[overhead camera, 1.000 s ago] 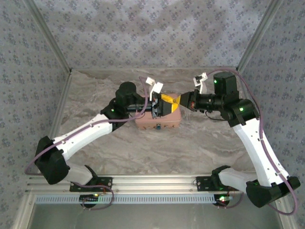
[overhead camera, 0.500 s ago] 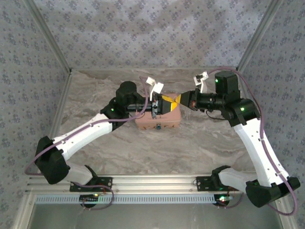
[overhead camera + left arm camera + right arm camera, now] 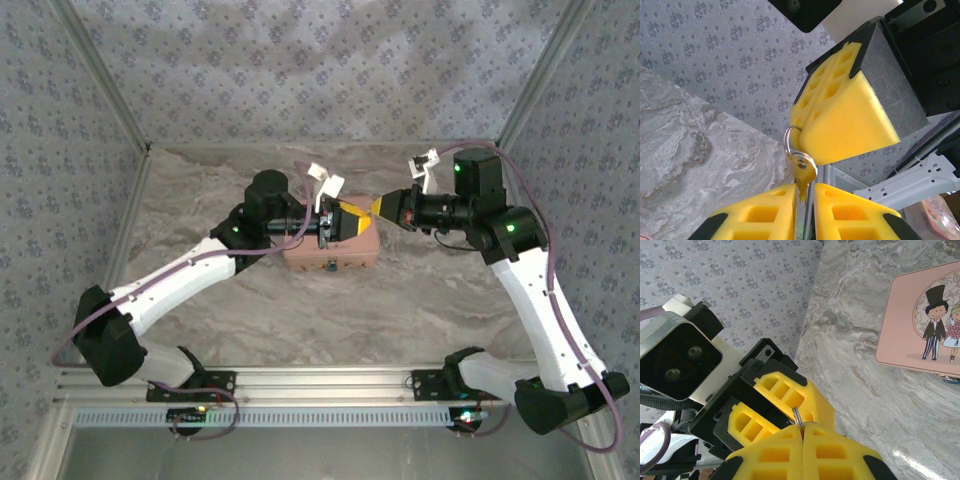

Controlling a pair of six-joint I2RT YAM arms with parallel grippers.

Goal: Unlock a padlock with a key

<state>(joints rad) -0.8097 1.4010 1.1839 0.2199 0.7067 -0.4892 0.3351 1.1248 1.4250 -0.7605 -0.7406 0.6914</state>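
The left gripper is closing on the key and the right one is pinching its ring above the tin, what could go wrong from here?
1. The left gripper is closing on only the tip of the key between soft foam pads, so it may twist or slip out.
2. The right gripper is shut on the key ring; if one arm pulls before the other lets go, the key could be yanked free and drop toward the pink tin.
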